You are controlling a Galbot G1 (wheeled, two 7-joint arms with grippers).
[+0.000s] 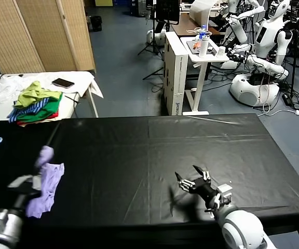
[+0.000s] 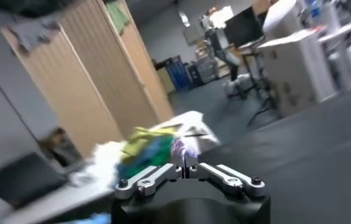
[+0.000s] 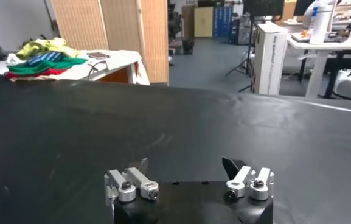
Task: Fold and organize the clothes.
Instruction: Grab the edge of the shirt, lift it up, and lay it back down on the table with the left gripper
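Holding the T-shirt (image 1: pixel 46 180) bunched above the table's (image 1: pixel 154 155) left edge, we are pinching it tight in our left gripper (image 1: pixel 40 162). Our right gripper (image 1: pixel 192 176) is resting wide apart, holding nothing, near the front edge.

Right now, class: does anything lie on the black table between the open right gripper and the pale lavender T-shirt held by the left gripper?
Nothing visible does. Only bare black table separates the right gripper from the pale lavender T-shirt, which hangs crumpled from the shut left gripper.
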